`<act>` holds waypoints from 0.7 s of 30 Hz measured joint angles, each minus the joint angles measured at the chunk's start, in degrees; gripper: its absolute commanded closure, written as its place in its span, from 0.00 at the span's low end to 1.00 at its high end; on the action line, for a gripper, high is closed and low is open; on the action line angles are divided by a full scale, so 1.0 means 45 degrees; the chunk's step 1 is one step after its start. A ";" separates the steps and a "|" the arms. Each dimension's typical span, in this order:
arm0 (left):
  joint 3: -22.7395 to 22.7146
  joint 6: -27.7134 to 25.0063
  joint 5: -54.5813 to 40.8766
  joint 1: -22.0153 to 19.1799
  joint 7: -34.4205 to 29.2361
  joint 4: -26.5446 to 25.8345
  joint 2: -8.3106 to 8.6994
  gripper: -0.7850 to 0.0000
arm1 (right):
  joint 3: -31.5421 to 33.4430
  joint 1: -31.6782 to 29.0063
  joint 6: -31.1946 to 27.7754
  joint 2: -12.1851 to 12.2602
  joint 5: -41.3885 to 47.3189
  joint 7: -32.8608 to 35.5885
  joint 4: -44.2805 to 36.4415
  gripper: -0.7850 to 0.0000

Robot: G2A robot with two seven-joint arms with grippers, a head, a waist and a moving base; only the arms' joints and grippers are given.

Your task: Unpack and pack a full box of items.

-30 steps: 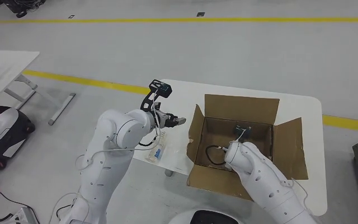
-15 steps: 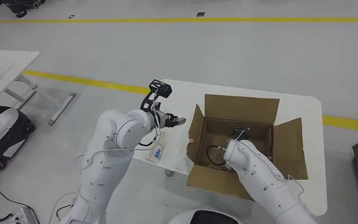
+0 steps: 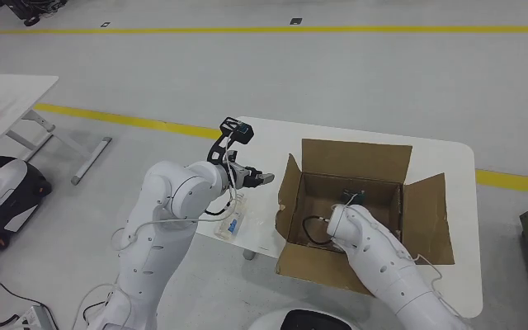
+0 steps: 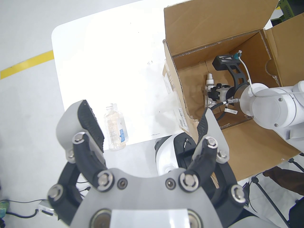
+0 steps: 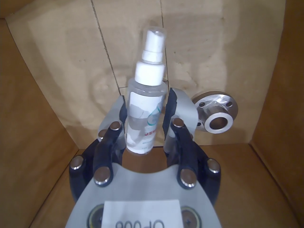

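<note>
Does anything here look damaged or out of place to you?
Two things. A clear plastic bottle lies on its side close to the edge of the table, outside the cardboard box. The box's corner nearest that bottle is torn and ragged.

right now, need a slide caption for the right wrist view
Right gripper open around a spray bottle inside the cardboard box, with a metal flange nearby.
</note>
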 measured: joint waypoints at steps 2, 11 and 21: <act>0.0000 0.0000 0.0000 0.0000 0.0000 0.0000 0.0000 0.00 | -0.0028 0.0057 -0.0033 -0.0103 0.0019 -0.0028 0.0214 1.00; 0.0000 0.0000 0.0000 0.0000 0.0000 0.0000 0.0000 0.00 | 0.0089 0.0186 -0.0078 -0.0385 -0.0017 -0.0588 0.0401 1.00; 0.0000 0.0000 0.0000 0.0000 0.0000 0.0000 0.0000 0.00 | 0.0832 -0.1010 0.0746 0.0309 -0.2165 -0.1919 -0.4097 1.00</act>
